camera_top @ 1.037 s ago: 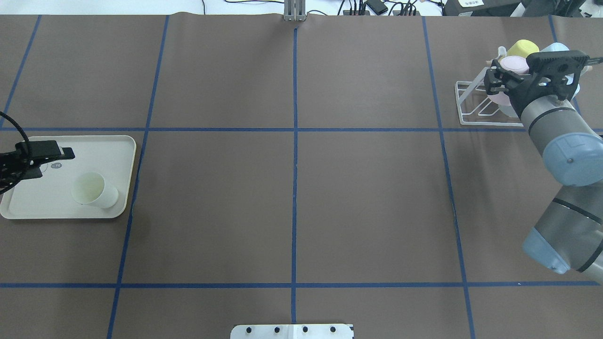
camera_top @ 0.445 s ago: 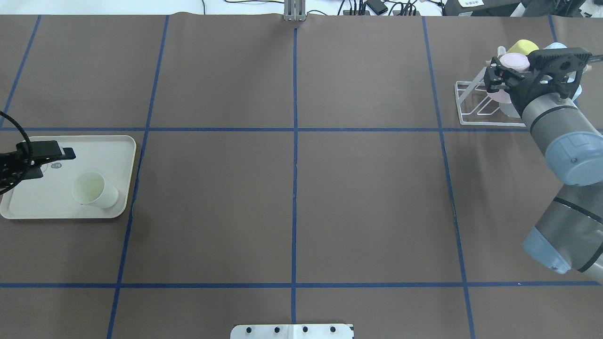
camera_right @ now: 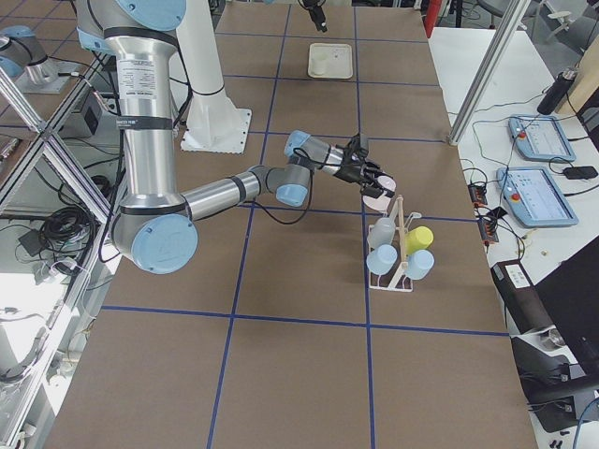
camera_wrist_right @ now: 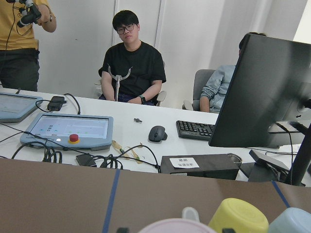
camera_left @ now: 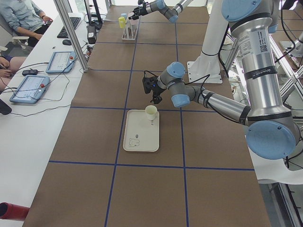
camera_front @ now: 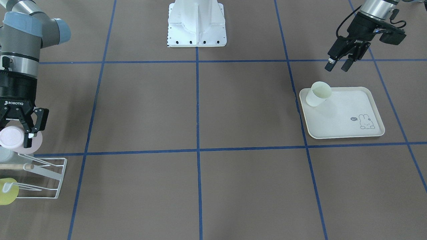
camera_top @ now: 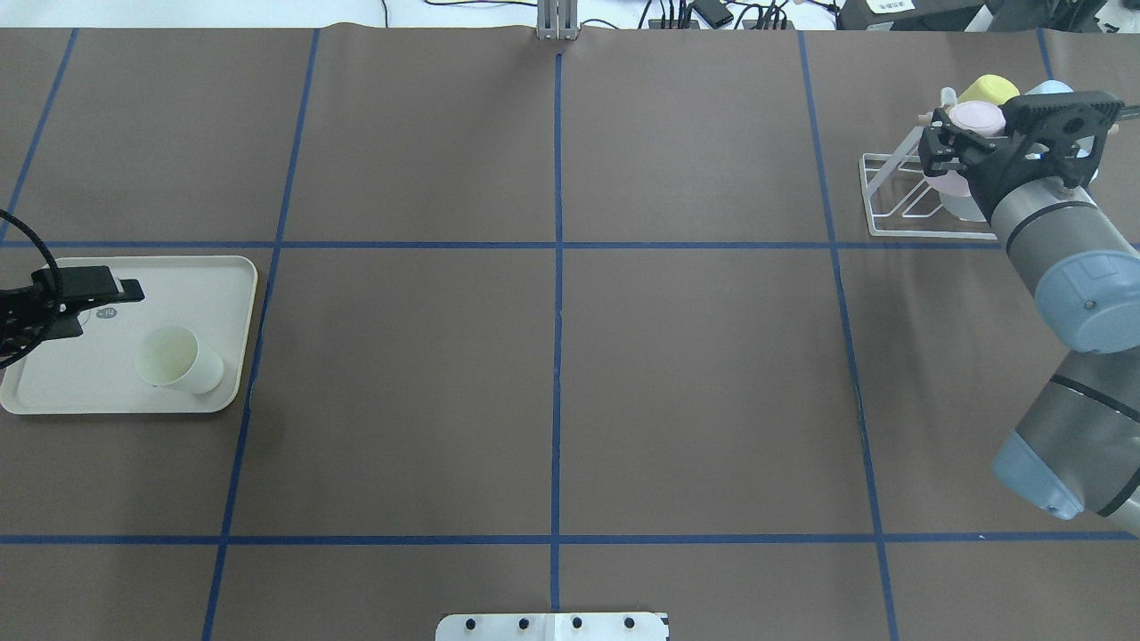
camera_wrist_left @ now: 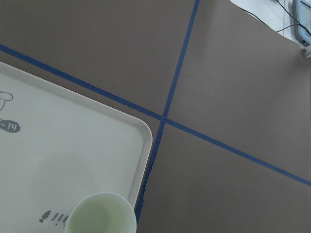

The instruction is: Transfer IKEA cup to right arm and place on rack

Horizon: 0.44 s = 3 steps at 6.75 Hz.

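A pink IKEA cup (camera_front: 8,138) hangs in my right gripper (camera_front: 18,135), which is shut on it just above the white wire rack (camera_front: 43,176). From overhead the pink cup (camera_top: 977,114) sits at the rack's (camera_top: 891,200) upper end, beside the right gripper (camera_top: 946,147). A pale cream cup (camera_front: 318,94) stands upright at the corner of the rabbit-printed tray (camera_front: 347,130). My left gripper (camera_front: 337,66) hovers open and empty behind that tray. The left wrist view shows the cream cup's rim (camera_wrist_left: 102,216) at the bottom edge.
A yellow cup (camera_top: 989,87) and a light-blue cup (camera_top: 1053,89) hang on the rack. Blue tape lines cross the brown table cover. The robot's white base (camera_front: 196,23) stands at mid table. People sit at a desk beyond the rack's end.
My right gripper still holds the pink cup in the same place over the rack. The left arm and the cream cup have not moved.
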Available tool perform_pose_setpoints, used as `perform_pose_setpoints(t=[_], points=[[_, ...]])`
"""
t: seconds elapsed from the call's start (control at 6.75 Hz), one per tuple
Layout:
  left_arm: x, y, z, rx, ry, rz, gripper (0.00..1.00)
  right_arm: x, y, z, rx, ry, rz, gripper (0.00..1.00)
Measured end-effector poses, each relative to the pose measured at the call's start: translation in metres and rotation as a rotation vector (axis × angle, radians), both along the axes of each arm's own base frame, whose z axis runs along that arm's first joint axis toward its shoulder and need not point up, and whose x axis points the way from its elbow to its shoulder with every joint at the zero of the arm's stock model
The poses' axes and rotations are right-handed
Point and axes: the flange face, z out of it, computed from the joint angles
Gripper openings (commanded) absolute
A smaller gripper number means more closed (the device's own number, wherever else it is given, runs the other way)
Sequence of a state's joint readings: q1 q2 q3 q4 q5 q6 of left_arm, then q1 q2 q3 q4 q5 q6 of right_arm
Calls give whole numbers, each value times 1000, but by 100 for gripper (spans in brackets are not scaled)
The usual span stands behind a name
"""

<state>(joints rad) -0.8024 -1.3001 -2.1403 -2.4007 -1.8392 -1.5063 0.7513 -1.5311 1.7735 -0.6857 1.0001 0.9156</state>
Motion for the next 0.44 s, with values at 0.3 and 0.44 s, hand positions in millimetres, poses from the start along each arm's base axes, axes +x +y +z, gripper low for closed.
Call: perform_pose_setpoints(t=[0.3, 0.44], points=[[1, -1, -2, -4, 7, -4, 100, -4, -3, 5, -7, 8, -1, 0], [1, -1, -2, -5, 9, -6, 100, -4, -4, 6, -10, 11, 1, 0]])
